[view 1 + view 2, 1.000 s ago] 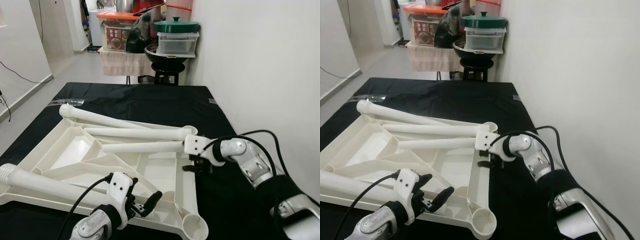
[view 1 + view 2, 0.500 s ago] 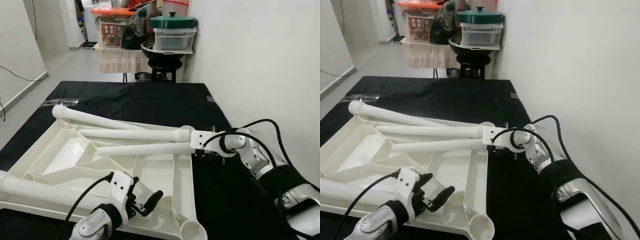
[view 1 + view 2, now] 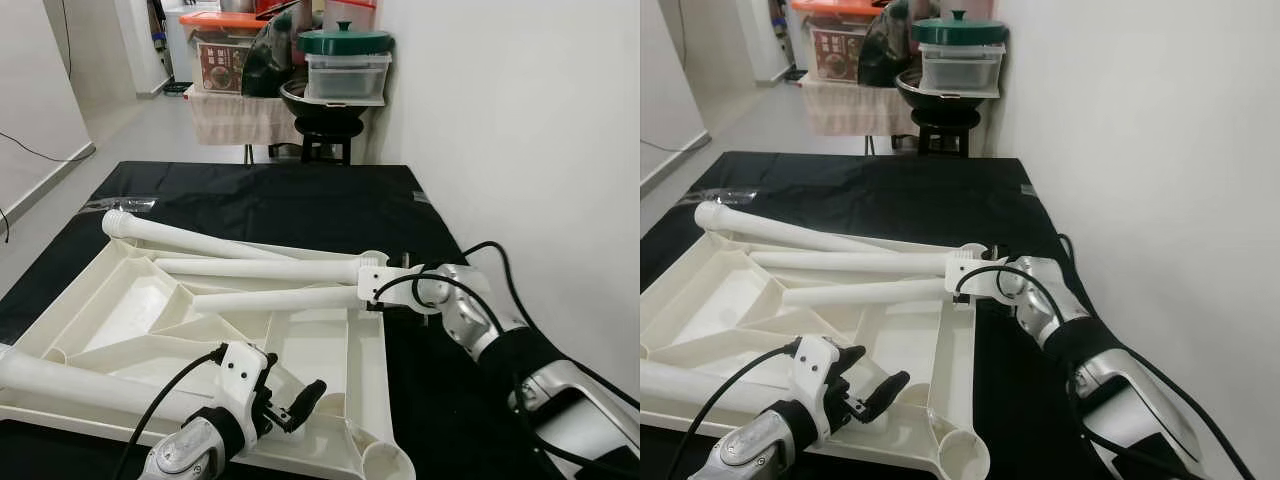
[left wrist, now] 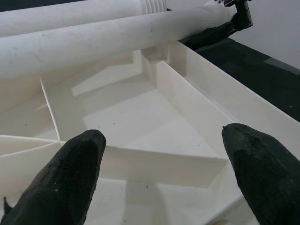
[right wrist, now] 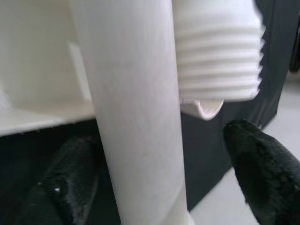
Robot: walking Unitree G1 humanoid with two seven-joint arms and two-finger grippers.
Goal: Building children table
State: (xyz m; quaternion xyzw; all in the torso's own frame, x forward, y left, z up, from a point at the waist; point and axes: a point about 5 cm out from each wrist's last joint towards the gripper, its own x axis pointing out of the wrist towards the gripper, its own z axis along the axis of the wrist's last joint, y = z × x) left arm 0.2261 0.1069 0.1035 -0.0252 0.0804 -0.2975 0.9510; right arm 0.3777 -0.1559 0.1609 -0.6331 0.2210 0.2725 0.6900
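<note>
A white plastic table top (image 3: 368, 370) lies upside down on a black mat. Three loose white legs lie across it: a far leg (image 3: 190, 238), a middle leg (image 3: 260, 268) with a threaded end (image 5: 218, 61), and a near leg (image 3: 280, 298). Another leg (image 3: 80, 380) lies along the near left rim. At the right rim, my right gripper (image 3: 385, 305) stands open astride the end of the near leg (image 5: 136, 140); one finger (image 5: 70, 178) is against it, the other (image 5: 262, 173) apart. My left gripper (image 3: 295, 405) hovers open over the ribbed underside (image 4: 154, 117) near the front edge.
A round leg socket (image 3: 385, 462) sits at the table top's near right corner. A white wall (image 3: 520, 150) runs close along the right of the mat (image 3: 300, 200). Beyond the mat stands a stool with stacked containers (image 3: 345, 75).
My right gripper has slid a little to the left, over the end of the near leg, and its elbow has swung in. The left gripper has stayed put. The camera shifted slightly.
</note>
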